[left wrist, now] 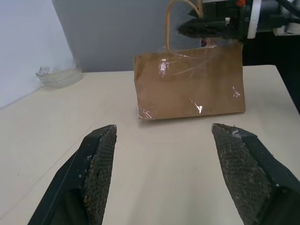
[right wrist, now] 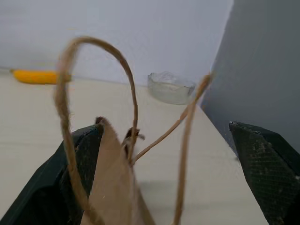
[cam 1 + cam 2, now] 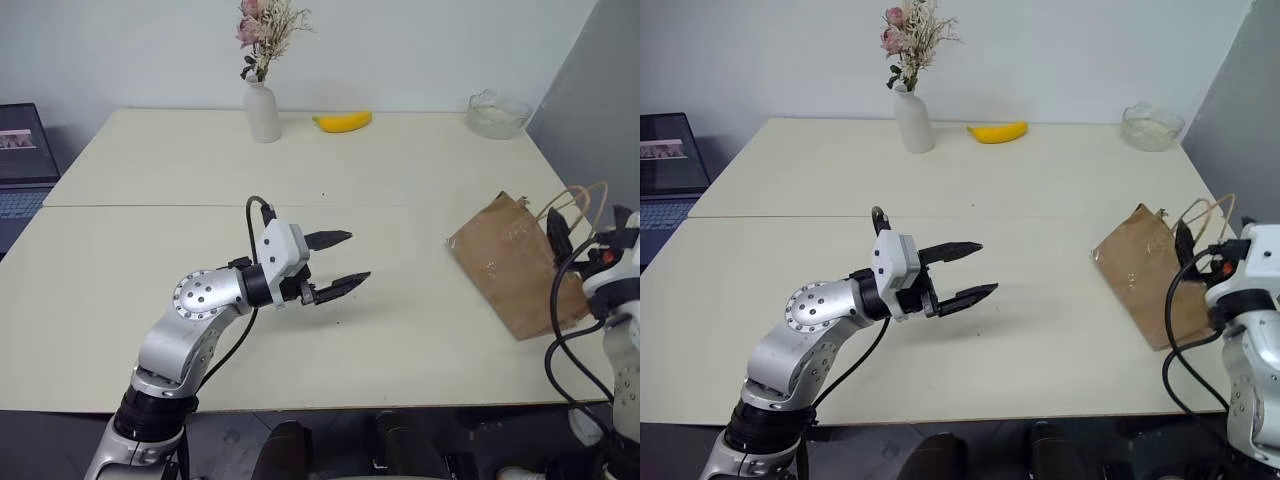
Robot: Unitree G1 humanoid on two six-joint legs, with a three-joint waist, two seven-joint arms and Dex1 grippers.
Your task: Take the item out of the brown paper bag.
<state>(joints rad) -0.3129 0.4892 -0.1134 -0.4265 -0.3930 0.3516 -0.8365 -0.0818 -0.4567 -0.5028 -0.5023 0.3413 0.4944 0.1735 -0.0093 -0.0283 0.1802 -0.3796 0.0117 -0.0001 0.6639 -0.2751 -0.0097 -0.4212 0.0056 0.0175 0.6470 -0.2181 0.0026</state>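
The brown paper bag (image 3: 512, 265) stands near the table's right edge, creased, with its two cord handles (image 3: 582, 203) sticking up. The item is hidden from every view. My right gripper (image 2: 164, 129) is open at the bag's top. Its fingers (image 3: 557, 236) stand on either side of the cord handles (image 2: 65, 93), and nothing is gripped. My left gripper (image 3: 358, 257) hovers over the middle of the table, open and empty. It points toward the bag (image 1: 187, 84), well short of it.
At the far edge of the table are a white vase of dried flowers (image 3: 263, 110), a yellow banana (image 3: 343, 121) and a glass bowl (image 3: 497, 113). A laptop (image 3: 22, 160) sits off the table's left side. A grey wall rises just right of the bag.
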